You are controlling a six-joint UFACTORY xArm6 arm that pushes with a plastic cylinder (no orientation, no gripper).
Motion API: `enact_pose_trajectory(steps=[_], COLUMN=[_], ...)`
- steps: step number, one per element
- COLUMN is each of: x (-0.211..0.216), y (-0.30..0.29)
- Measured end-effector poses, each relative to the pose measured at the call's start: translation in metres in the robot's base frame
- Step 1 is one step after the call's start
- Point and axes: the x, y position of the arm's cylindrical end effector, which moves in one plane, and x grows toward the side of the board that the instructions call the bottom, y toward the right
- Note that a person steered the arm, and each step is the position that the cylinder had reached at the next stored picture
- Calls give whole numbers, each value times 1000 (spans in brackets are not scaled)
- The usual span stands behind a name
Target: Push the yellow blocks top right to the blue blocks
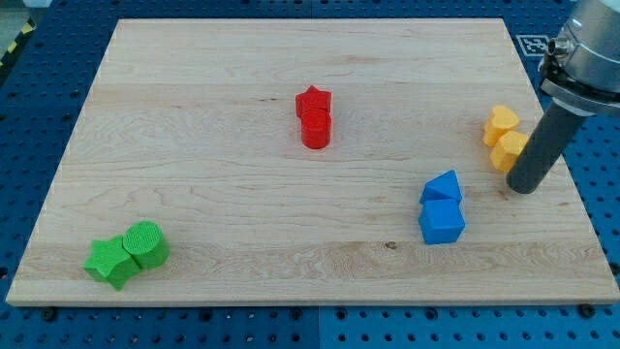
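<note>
green blocks [126,254]: star and cylinder touching, board's [242,252] bottom left
blue blocks [442,207]: two touching, lower right
my tip [521,187]: bare rod, nothing to open or close; touching lower yellow block's right side
yellow blocks [506,139]: pair touching, right edge, up-right of blue
red blocks [314,116]: star behind cylinder, top centre

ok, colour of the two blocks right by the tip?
Yellow, just to the view's left of my tip. It shows plainly in the camera view.

arm [586,58] cut off at view's top-right edge, rod hiding the lower yellow block's [509,150] right side
</note>
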Motion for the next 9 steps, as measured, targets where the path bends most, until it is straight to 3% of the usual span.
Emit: enact_pose_trajectory(steps=[6, 9], x=[-35, -33], y=[11, -38])
